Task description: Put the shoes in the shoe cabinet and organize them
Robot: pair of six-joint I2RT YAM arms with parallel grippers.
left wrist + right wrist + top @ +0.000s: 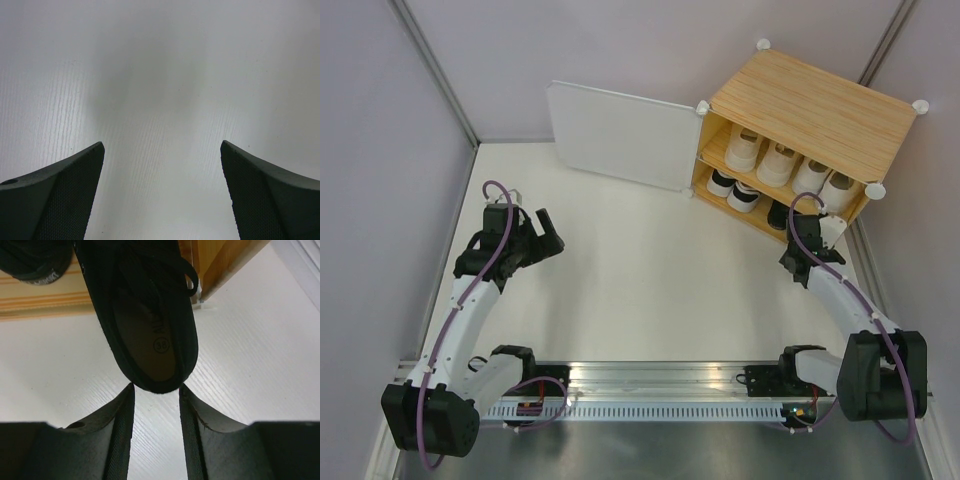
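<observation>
Now | black shoe (150,315), laced | heel between tips of right pincer (155,386), grip unclear | left pincer (162,145) wide, empty

A low black lace-up shoe (145,315) is seen with its opening upward and its rounded heel turned toward the camera. A tan insole (159,352) is exposed inside it, printed with a circled 38, and black laces (180,270) are looped across the opening. The heel end is flanked by the two dark textured fingers (117,430) of the right gripper (156,389), which are set narrowly apart. Whether the heel is clamped cannot be told. A second black shoe (30,260) is partly shown at the upper left, above the pale wooden shelf edge (35,307) of the light wood-grain shoe cabinet (225,262). A white, finely ribbed tabletop (260,365) is seen beneath.
</observation>
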